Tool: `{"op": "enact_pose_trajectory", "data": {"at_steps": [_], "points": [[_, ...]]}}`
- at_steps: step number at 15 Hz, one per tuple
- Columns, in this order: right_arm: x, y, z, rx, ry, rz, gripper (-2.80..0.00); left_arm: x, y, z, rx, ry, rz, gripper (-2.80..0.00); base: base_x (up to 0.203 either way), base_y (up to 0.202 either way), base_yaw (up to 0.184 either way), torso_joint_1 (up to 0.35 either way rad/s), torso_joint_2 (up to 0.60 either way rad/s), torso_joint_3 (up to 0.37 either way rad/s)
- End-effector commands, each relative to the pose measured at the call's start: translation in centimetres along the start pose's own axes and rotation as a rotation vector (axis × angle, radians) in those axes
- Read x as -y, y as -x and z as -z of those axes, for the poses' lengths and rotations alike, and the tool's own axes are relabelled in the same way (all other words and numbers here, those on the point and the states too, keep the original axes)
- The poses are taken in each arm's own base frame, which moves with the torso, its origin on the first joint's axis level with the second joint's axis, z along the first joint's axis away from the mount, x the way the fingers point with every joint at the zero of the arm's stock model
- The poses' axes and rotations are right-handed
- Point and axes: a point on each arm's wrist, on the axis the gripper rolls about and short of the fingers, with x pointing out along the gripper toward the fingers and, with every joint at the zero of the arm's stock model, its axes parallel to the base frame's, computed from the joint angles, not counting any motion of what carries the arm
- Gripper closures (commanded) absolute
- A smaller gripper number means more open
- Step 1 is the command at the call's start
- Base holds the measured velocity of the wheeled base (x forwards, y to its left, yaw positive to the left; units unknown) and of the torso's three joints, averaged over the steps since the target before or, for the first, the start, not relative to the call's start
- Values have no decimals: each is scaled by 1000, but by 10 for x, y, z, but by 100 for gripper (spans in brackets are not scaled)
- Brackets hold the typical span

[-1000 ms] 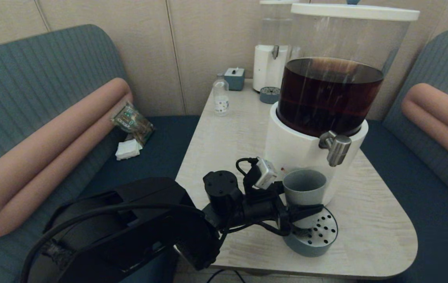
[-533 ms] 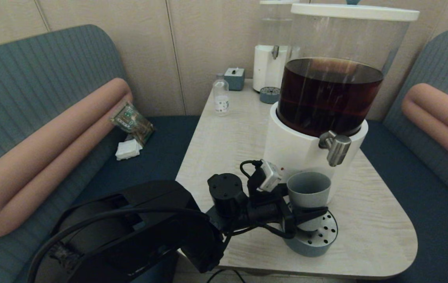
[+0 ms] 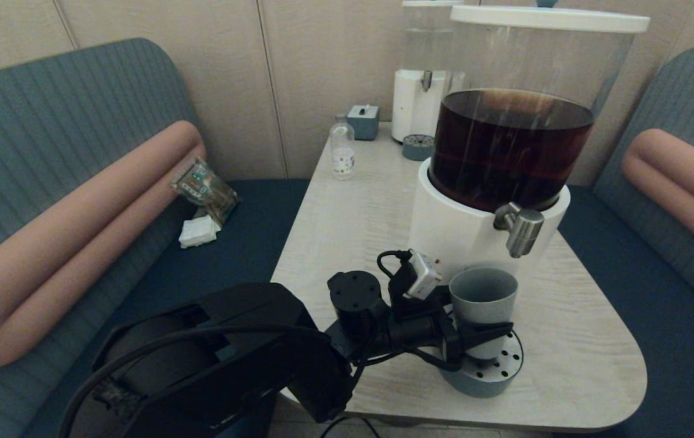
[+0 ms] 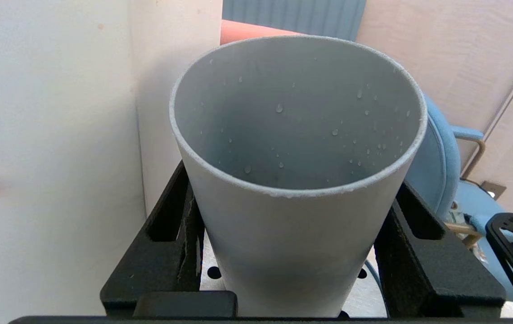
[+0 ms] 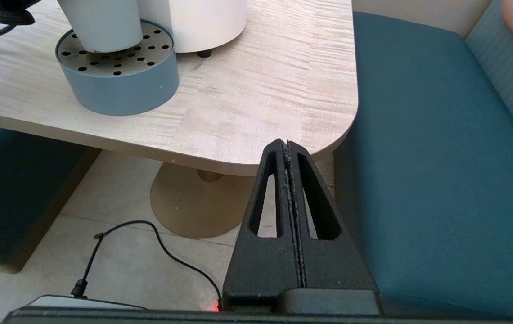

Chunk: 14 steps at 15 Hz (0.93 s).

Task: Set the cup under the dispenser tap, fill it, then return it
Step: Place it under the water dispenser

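Pale wood-grain table [image 3: 353, 207] between teal booth seats [image 3: 49, 134], left gripper [image 3: 478, 333] grasping cup [image 3: 483, 298], right gripper [image 5: 288, 148] clenched.

matte cup [image 4: 297, 234], brushed-steel tap [image 3: 520, 228], wood-grain table [image 3: 353, 213]

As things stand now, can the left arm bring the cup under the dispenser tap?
Probably yes. The left gripper grips the cup over the drip tray, and nothing stands between it and the dispenser tap.

Three views, one corner of the worktop [image 3: 353, 213]

Head camera looks down from above; left wrist sits close behind the cup [image 4: 297, 180]; right wrist looks down from beside the edge, sharing the drip tray [image 5: 117, 81].
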Motion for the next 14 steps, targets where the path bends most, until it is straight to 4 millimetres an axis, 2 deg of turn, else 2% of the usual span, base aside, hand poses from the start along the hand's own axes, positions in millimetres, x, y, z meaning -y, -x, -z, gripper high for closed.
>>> {"op": "enact_pose_trajectory", "data": {"at_steps": [1,6,7,14], "points": [[0,0,0,3,1,-1,0,0,0,4,-2,3,4,0,0,0,0,0,0,0],[0,0,0,1,1,-1,0,0,0,6,-4,1,4,0,0,0,0,0,0,0],[0,0,0,3,1,-1,0,0,0,6,-3,2,4,-280,0,0,0,0,0,0],[0,0,0,3,1,-1,0,4,-2,5,-5,12,8,-280,0,0,0,0,0,0]]}}
